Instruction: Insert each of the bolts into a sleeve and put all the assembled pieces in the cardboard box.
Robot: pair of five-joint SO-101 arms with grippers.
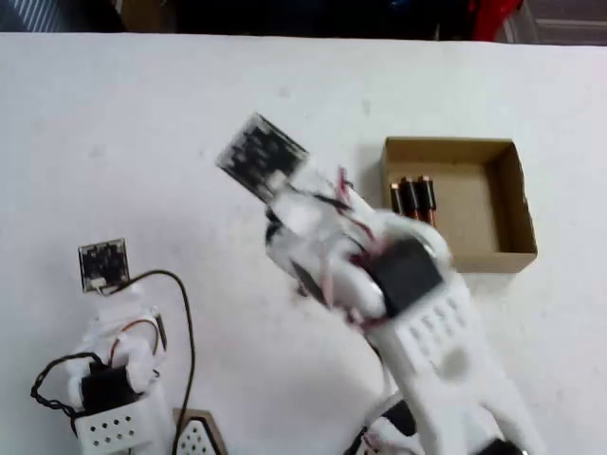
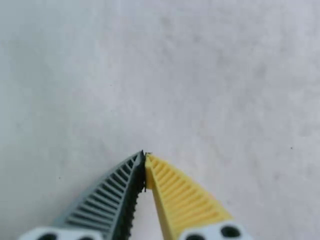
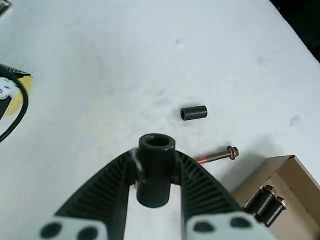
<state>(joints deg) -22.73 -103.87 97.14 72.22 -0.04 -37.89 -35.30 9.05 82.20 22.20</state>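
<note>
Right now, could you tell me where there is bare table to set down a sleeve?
The table is bare along its far side and between the left arm and right arm. It is crowded near the cardboard box, where a loose sleeve and bolt lie.

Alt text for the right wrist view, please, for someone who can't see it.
The right tool grips a black sleeve, its open bore facing the camera. Beyond it on the white table lie a second sleeve on its side and a copper-coloured bolt. A cardboard box corner holds assembled pieces.
</note>
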